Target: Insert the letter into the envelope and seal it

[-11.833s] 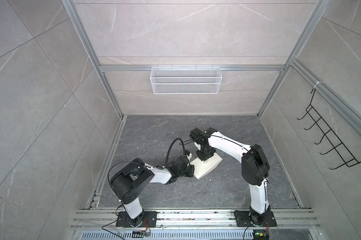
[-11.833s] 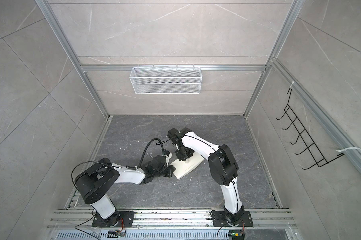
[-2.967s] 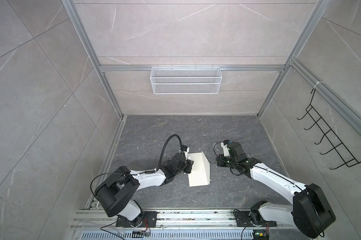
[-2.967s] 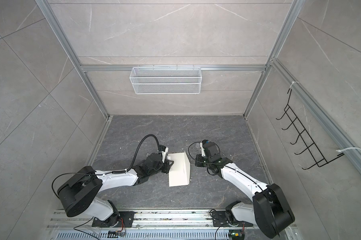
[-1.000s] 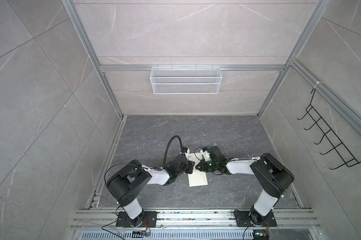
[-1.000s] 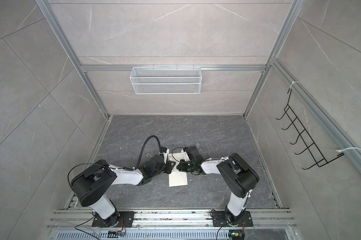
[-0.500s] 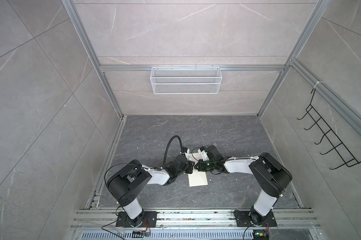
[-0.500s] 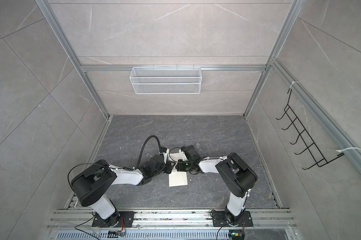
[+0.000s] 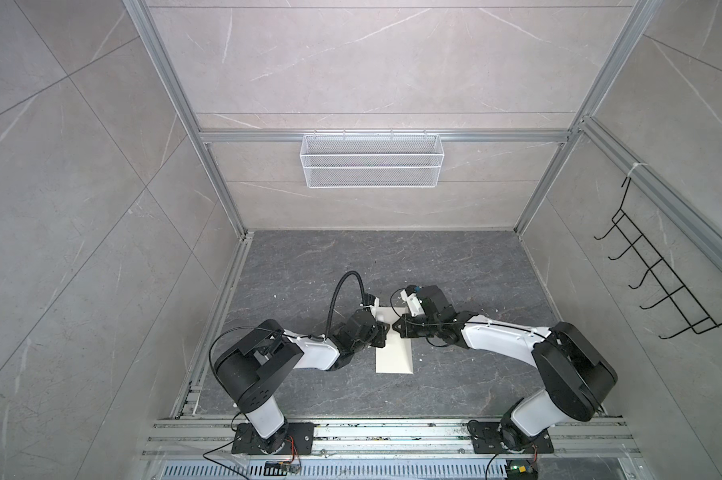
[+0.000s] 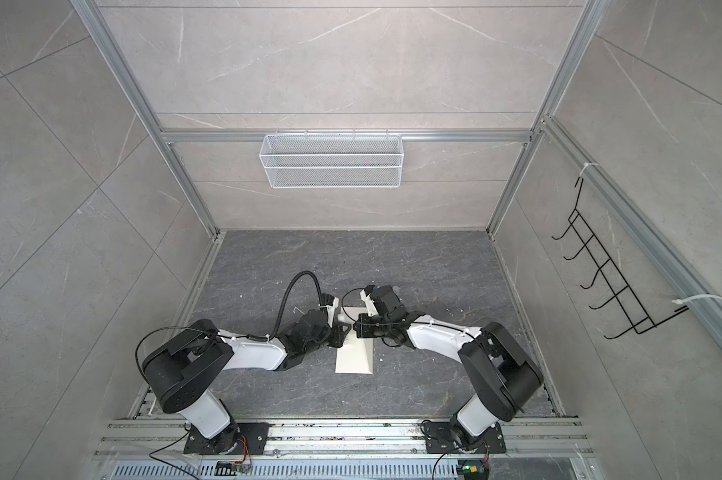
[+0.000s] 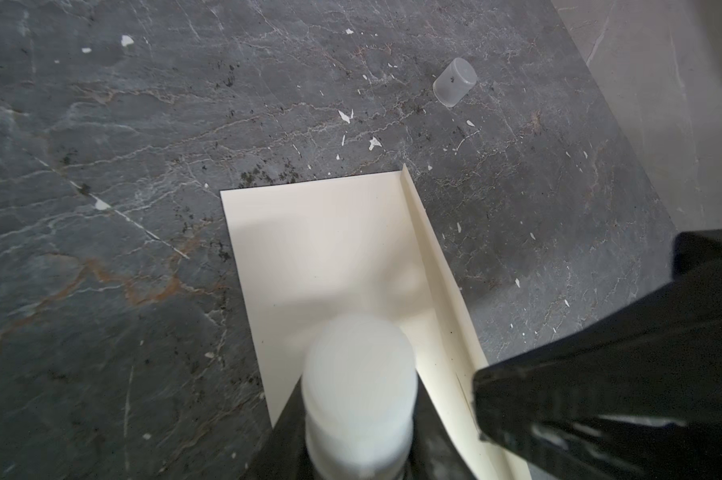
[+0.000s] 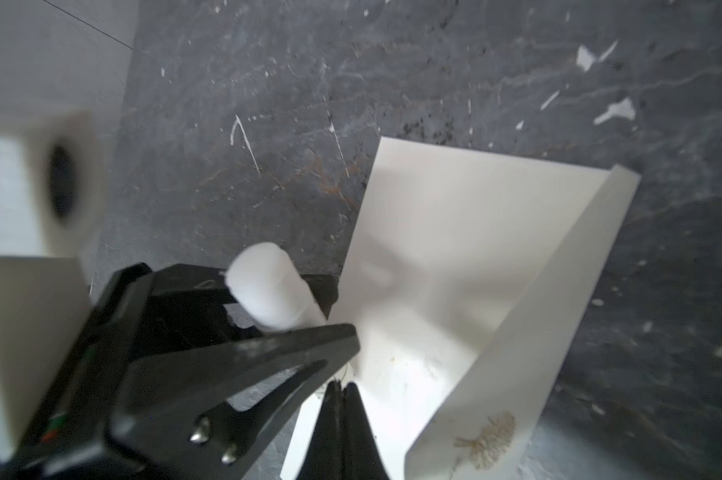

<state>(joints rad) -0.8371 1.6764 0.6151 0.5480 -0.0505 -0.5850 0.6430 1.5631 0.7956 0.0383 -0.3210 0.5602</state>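
Envelope flat, long axis front-to-back, left jaws gripping white tube, right jaws closed

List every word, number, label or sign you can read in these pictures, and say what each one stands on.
No words or numbers can be read anywhere.
envelope: one small tan emblem, a branching mark with no letters.
tube: no label on the side that shows, and it is blurred.
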